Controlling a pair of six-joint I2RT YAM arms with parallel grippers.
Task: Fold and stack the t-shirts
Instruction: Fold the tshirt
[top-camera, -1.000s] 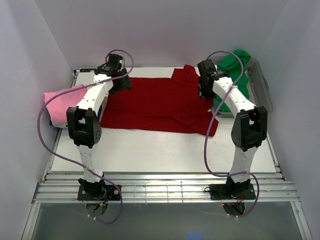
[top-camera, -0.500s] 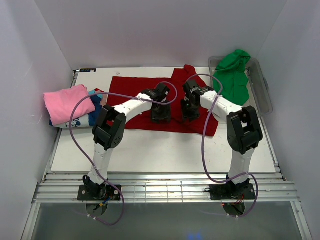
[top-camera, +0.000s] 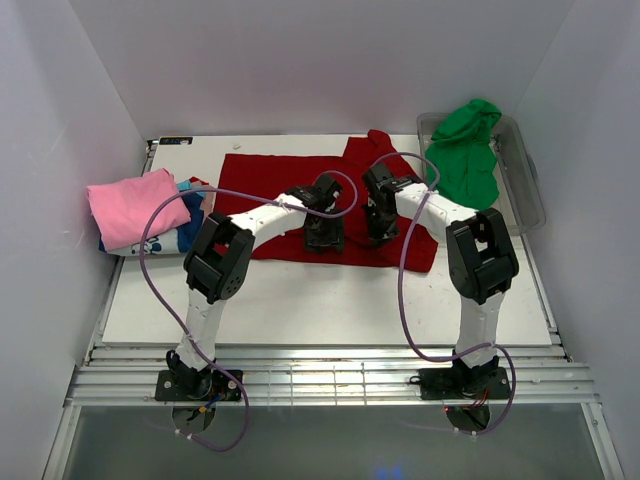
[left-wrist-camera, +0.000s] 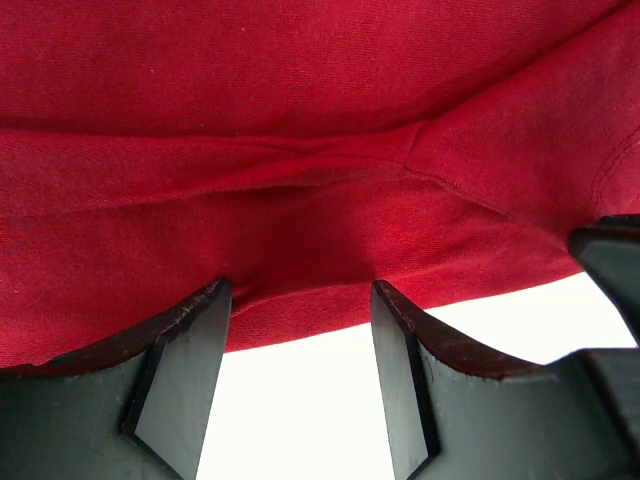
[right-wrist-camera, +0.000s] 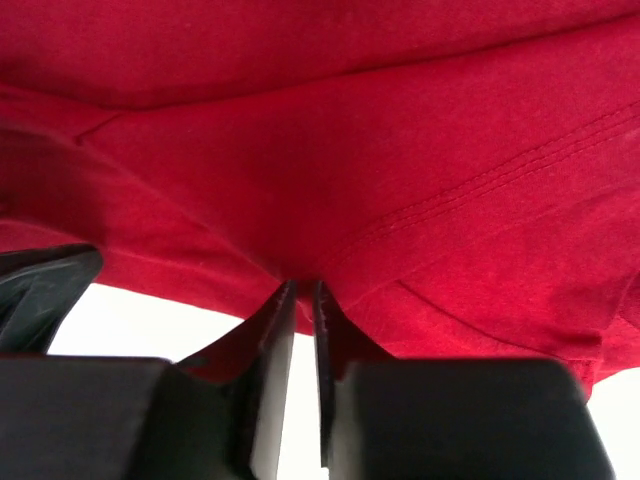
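Left claw open, straddling the near hem of the red t-shirt. Right claw is pinched shut on that hem and has edged toward 7 o'clock in the last half second. The soft red t-shirt lies flat on the white surface. A pink t-shirt is at 9 o'clock, and a green t-shirt is crumpled in a clear tub at 2 o'clock.

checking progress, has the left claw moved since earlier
Yes: the left claw moved right and nearer, away from the pink t-shirt, to the red t-shirt's near edge.
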